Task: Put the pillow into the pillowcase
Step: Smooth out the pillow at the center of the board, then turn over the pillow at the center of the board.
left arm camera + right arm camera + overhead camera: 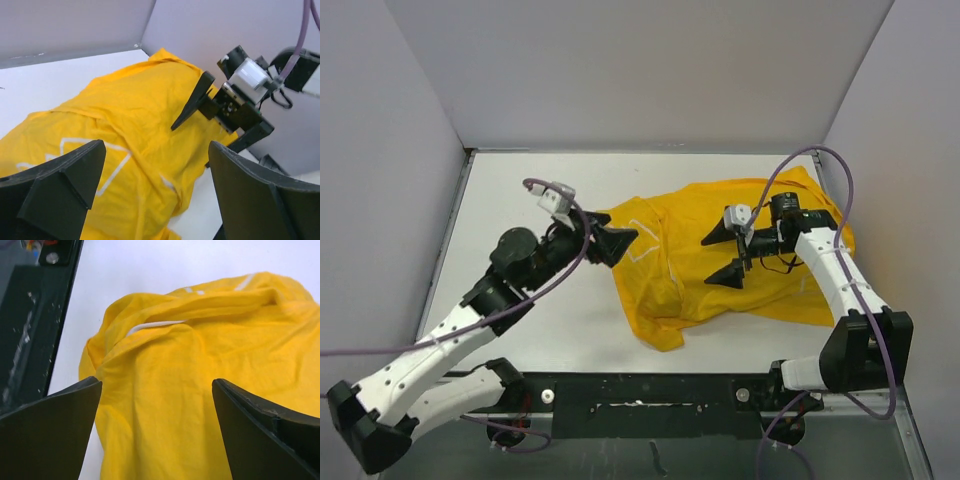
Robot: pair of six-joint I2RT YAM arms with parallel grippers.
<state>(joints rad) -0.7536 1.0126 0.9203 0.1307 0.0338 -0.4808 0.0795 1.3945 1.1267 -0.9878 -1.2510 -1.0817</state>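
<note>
Left fingers (60, 185), spread and empty, face the right fingers (50, 435), likewise spread, across the rumpled pillowcase (670, 275) on the table (520, 200).

On the table (520, 190): here's the pillowcase (685, 275), lying crumpled right of centre, its far end up near the right wall (910, 150).
At its left edge: the left gripper (613, 243), just beside the cloth, pointing right.
Over its middle: the right gripper (722, 254), pointing left, facing the other across a stretch of cloth.
Near edge, left: the left arm (450, 340), reaching in from the left corner.
Near edge, right: the right arm (835, 270), coming up along the pillowcase's right side.
</note>
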